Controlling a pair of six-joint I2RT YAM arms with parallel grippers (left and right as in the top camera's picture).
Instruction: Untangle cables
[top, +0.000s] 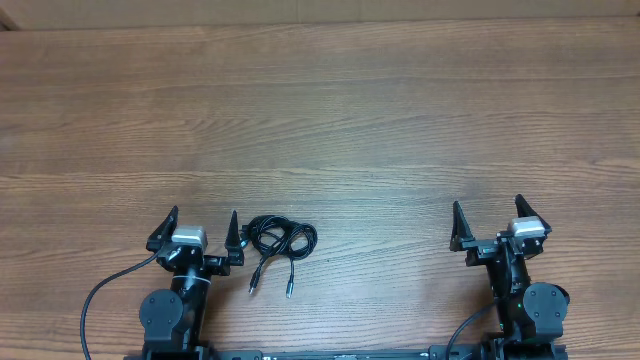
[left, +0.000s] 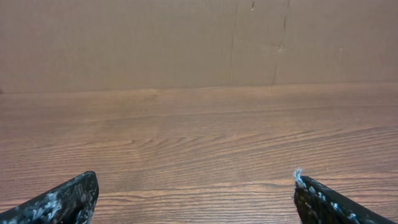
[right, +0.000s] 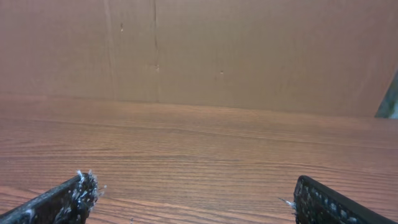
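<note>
The cables (top: 279, 241) lie in a small black tangled coil on the wooden table (top: 330, 120), near its front edge, with two plug ends trailing toward the front. My left gripper (top: 204, 226) stands open just left of the coil, its right finger close beside the loops, nothing between its fingers. Far to the right, my right gripper (top: 488, 215) is open and holds nothing. In both wrist views only bare table shows between the fingertips (left: 74, 198) (right: 326, 202); the cables are out of those views.
A cardboard wall (left: 186, 43) rises behind the table's far edge. A thicker black arm wire (top: 100, 295) loops at the front left by the left arm's base.
</note>
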